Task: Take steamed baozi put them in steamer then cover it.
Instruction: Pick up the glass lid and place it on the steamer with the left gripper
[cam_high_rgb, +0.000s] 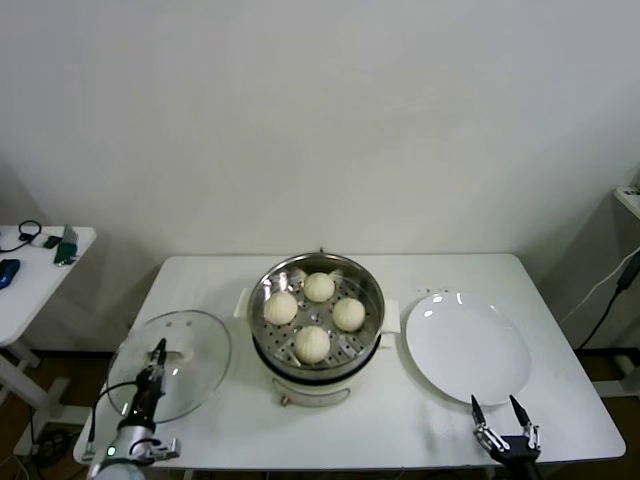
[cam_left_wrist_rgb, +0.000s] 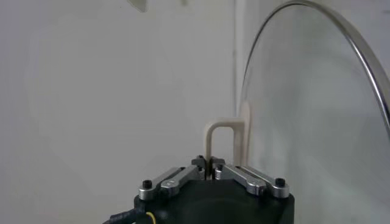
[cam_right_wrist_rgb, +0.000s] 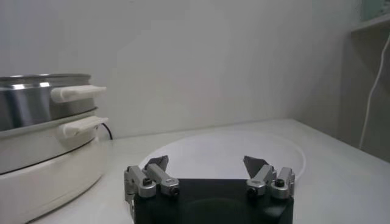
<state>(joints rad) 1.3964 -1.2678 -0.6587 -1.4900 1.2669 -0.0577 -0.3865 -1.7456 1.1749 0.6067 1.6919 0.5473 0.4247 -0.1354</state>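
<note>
Nearest you, at the front edge of the counter (cam_high_rgb: 420, 425), sit both hands; your left hand (cam_high_rgb: 157, 352) is over the front-left corner, fingers pinched shut on the cream loop handle (cam_left_wrist_rgb: 222, 143) of the glass lid (cam_high_rgb: 170, 365); in the left wrist view the fingertips (cam_left_wrist_rgb: 198, 165) meet right at the foot of that loop, and the lid's metal rim (cam_left_wrist_rgb: 341, 55) curves past beside it; the lid looks tilted in the head view, but you cannot tell whether it is clear of the counter; your right hand (cam_high_rgb: 504, 410) is at the front-right, fingers spread wide and holding nothing, just in front of the near rim of the white plate (cam_high_rgb: 468, 345); the right wrist view shows the same open hand (cam_right_wrist_rgb: 206, 165) with the plate (cam_right_wrist_rgb: 225, 146) lying flat beyond it; the steamer (cam_high_rgb: 316, 318) stands mid-counter, between lid and plate, uncovered; all four buns (cam_high_rgb: 313, 344) already lie on its holed tray, one toward the back, one left, one right, one in front, close together in a ring; from the right wrist view you see the steamer's steel wall (cam_right_wrist_rgb: 30, 100) and two cream side handles (cam_right_wrist_rgb: 76, 92) stacked over the cream base (cam_right_wrist_rgb: 49, 167); a small side table (cam_high_rgb: 40, 265) stands well apart to the left with some small items on it.
</note>
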